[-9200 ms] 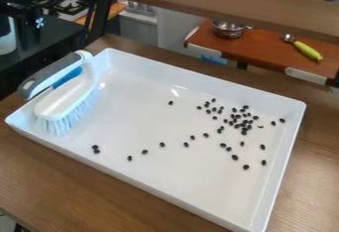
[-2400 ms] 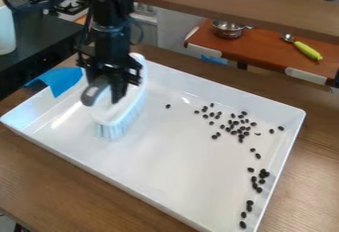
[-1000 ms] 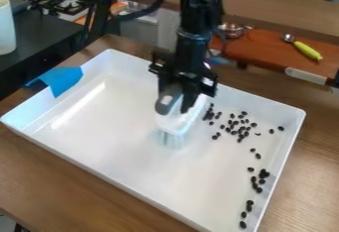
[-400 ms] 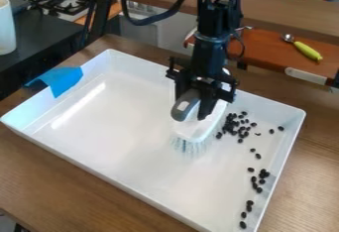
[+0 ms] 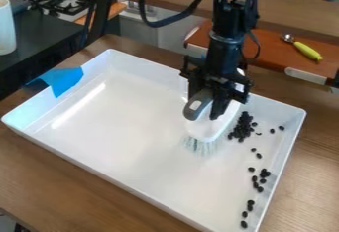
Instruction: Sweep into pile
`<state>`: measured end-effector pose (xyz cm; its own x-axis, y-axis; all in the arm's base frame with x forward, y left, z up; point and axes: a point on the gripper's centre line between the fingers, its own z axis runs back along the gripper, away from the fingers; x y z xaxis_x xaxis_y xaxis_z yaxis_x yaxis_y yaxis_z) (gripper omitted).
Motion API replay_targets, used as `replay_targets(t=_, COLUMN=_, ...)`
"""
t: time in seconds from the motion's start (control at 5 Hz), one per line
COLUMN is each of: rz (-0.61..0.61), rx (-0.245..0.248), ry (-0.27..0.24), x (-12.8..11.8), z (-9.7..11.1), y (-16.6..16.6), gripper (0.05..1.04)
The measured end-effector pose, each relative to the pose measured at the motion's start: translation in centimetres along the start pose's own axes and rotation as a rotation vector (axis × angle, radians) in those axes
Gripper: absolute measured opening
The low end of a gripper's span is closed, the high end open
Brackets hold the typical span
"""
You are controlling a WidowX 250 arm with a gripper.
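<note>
My gripper [image 5: 206, 108] hangs over the right half of the white tray [image 5: 119, 127], shut on the grey handle of the white brush [image 5: 210, 127]. The brush's pale bristles point down at the tray floor. Right beside the brush, on its right, a dense cluster of black beans [image 5: 244, 127] lies near the tray's back right part. A few single beans are scattered between that cluster and the right wall. More beans [image 5: 259, 180] form a loose line along the right wall toward the front corner.
Blue tape [image 5: 64, 80] covers part of the tray's left wall. A wooden shelf beam [image 5: 291, 10] crosses behind the arm. Behind the tray, a yellow-green handled utensil [image 5: 307, 50] lies on a reddish-brown board. At the far left stands a white container [image 5: 7, 27].
Gripper and brush have moved right across the tray from its left part. Beans that lay spread out at the back right are now bunched together beside the brush.
</note>
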<state>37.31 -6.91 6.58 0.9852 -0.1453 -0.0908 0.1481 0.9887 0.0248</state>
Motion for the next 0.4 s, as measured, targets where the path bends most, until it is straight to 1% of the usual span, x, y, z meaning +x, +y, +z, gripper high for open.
replay_targets(t=0.2, rz=-0.06, rx=0.002, ry=0.001, x=0.18, z=0.07, y=-0.77, gripper=0.485)
replay_targets(t=0.4, rz=-0.124, rx=0.016, ry=0.002, x=0.08, z=-0.02, y=-1.57, gripper=0.485)
